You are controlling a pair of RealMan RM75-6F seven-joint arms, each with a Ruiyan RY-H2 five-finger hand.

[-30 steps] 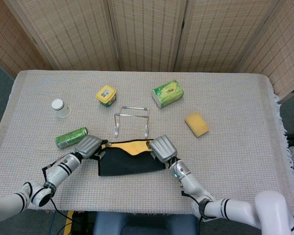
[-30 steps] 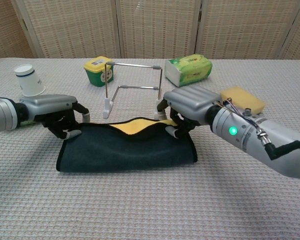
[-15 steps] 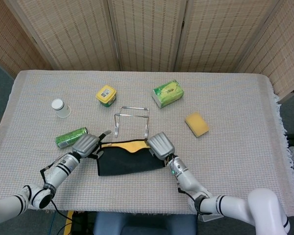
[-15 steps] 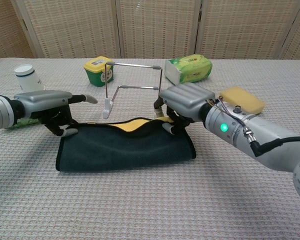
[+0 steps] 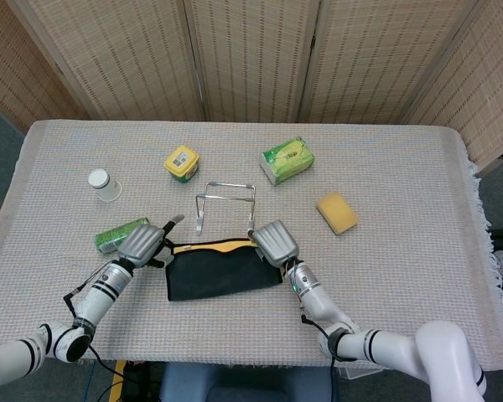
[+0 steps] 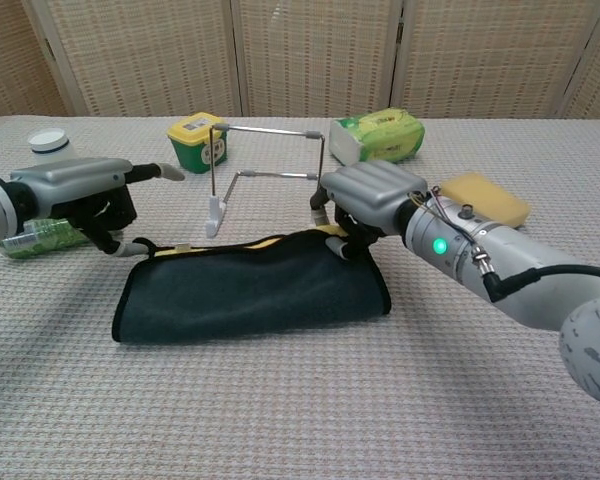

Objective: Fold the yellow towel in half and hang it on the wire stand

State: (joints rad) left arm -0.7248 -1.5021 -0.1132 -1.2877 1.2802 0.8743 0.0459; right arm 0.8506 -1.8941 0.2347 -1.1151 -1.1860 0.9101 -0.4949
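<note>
The towel [image 5: 222, 270] [image 6: 250, 290] lies folded on the table, dark side out, with a thin yellow edge along its far side. It lies just in front of the wire stand [image 5: 226, 198] [image 6: 268, 131]. My right hand [image 5: 274, 243] [image 6: 375, 200] is at the towel's far right corner, fingers curled down and pinching that corner slightly off the table. My left hand [image 5: 141, 243] [image 6: 80, 192] hovers just left of the far left corner with one finger stretched out. It holds nothing.
A green can [image 5: 117, 236] [image 6: 35, 238] lies right beside my left hand. A paper cup [image 5: 105, 185] [image 6: 48, 140], a yellow-lidded tub [image 5: 181, 162] [image 6: 195, 140], a green tissue pack [image 5: 287, 159] [image 6: 380, 138] and a yellow sponge [image 5: 336, 213] [image 6: 485, 198] sit further back.
My left hand has let go of the towel's left corner and drawn away to the left. The towel's far edge has dropped flatter, hiding most of the yellow. My right hand shifted slightly left.
</note>
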